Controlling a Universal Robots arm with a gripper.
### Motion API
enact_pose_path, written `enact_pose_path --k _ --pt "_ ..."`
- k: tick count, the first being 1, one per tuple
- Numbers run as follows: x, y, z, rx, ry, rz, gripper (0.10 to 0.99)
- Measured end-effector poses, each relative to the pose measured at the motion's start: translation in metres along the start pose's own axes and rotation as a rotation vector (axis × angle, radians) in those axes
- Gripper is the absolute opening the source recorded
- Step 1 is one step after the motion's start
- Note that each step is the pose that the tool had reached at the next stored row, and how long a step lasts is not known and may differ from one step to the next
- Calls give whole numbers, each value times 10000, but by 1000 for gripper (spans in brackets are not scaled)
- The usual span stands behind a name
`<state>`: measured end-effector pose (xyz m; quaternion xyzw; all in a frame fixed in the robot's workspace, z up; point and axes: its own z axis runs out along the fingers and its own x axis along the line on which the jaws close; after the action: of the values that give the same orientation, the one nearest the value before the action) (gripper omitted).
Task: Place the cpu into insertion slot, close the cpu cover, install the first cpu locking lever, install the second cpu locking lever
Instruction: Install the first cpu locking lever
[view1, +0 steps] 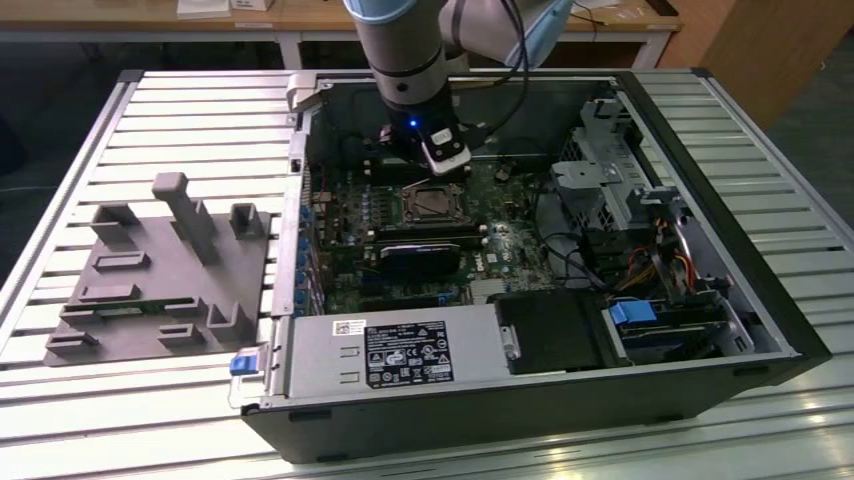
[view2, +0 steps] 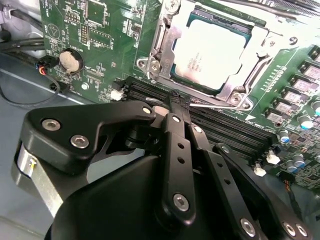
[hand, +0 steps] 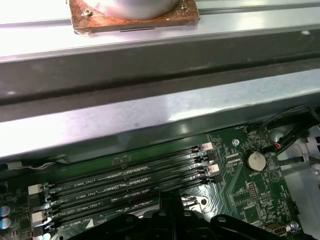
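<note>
— Where to find the cpu?

— Seated flat in the insertion slot, about midway across the green motherboard, just beside the long black memory slots. Framed by the cpu cover, apparently lying down on the cpu's rim.

— And the gripper?

— Down inside the open computer case, over the memory slots at the insertion slot's edge. With fingers drawn narrow, tips together, right at a thin silvery locking lever running along the cover's edge. Not pinching that wire, at most touching it.

— How to expect the cpu to handle?

— Probably light, thin and stiff, with a smooth metal top, so likely slippery. Likely fragile underneath too. Best taken by opposite edges only, never by the faces. Boxed in by the cover, though, so hardly reachable.

— And the lever?

— Judging by looks, a springy steel wire: stiff along its length, pushing back under load. Best taken near the free end, away from the hinge, for leverage. Narrow and round, so prone to slipping out of a grip.

— Risks?

— Scraping the memory slots or the motherboard beside the insertion slot.
</note>
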<state>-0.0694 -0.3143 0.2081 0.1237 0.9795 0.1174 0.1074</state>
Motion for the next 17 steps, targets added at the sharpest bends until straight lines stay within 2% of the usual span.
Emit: enact_pose_path --k 10,17 --pt "10 25 45 131 -182 676 106" --pt "32 93 75 178 -247 922 106"
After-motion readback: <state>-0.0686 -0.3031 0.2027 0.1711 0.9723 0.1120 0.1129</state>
